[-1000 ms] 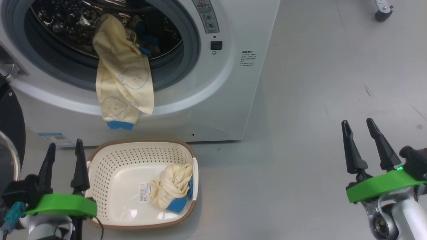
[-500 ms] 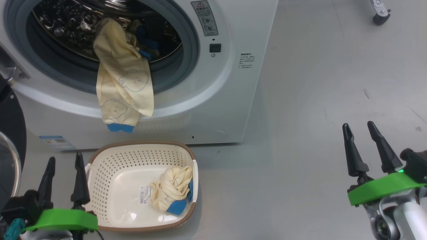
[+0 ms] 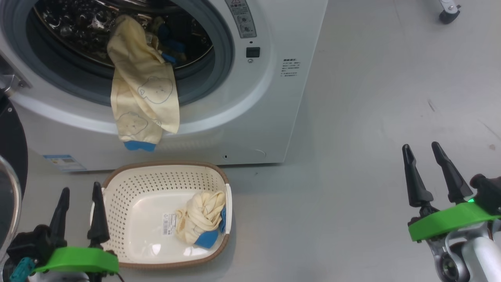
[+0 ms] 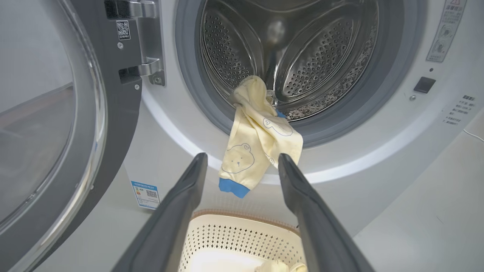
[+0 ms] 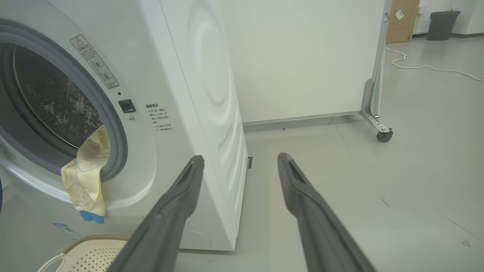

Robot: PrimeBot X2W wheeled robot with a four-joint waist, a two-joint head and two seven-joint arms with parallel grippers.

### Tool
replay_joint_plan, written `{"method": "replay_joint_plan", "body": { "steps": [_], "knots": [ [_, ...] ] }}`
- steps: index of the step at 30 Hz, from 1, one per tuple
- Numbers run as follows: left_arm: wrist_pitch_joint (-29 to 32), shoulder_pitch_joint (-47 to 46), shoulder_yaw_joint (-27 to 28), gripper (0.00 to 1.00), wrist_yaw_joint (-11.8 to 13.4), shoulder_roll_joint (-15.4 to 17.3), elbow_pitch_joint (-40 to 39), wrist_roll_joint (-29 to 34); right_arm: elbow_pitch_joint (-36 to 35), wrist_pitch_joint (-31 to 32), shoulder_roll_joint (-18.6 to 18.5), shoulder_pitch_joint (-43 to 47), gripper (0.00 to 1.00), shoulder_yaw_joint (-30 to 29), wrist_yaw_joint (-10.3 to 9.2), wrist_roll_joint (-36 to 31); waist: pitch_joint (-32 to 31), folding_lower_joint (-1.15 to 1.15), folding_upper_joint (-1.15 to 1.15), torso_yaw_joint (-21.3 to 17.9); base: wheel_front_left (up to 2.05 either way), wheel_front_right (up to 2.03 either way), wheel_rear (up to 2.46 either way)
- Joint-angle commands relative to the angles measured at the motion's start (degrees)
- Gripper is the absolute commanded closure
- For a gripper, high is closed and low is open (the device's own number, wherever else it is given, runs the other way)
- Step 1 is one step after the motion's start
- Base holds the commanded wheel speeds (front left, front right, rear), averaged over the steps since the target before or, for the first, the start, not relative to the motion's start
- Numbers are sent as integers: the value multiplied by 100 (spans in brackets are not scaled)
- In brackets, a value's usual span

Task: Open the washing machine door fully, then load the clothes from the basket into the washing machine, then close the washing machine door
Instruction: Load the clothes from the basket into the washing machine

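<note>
L hand [image 3: 80,188] is seen open, fingers spread, nothing gripped. It is positioned higher than the basket, near its left rim only as seen from overhead. R hand [image 3: 420,145] is also open and empty, held over bare floor [image 3: 352,117], w/ basket and washer [image 3: 250,125] well apart to its left.

A balled garment [image 3: 201,220] is found in the basket's right end, near the L hand, to its right. A draped garment [image 3: 143,94] is hung out of the drum [image 4: 321,56] over the gasket [image 4: 187,75], ahead of and above the L hand. Its blue cuff is left dangling down the washer front, above the basket's far rim. In the L wrist view this garment is seen between the two fingers. The door [image 4: 113,124] is swung open on its hinge [image 4: 145,68], to the left of the L hand. A blue label [image 3: 64,162] is seen on the washer's lower corner, ahead of the L hand.
</note>
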Motion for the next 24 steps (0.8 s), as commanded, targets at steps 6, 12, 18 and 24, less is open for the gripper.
{"method": "replay_joint_plan", "body": {
  "steps": [6, 12, 18, 24],
  "knots": [
    [-38, -435, -9, 0, 3, 159, 261, -164, -242, -38, -20, -208, 0, 59, 9, -55, 359, 0, 0, -39, 0, 0, 0],
    [-38, -1080, -293, 0, 3, 307, 892, -275, -294, -38, 93, -445, 0, 72, 9, -87, 868, 0, 0, -106, 0, 0, 0],
    [-38, -1820, -524, 0, 3, 479, 1524, -378, -337, -38, 166, -707, 0, 78, 9, -110, 1300, 0, 0, -220, 0, 0, 0],
    [-38, -2613, -787, 0, 3, 706, 2220, -480, -386, -38, 246, -936, 0, 114, 9, -124, 1713, 0, 0, -345, 0, 0, 0]
  ]
}}
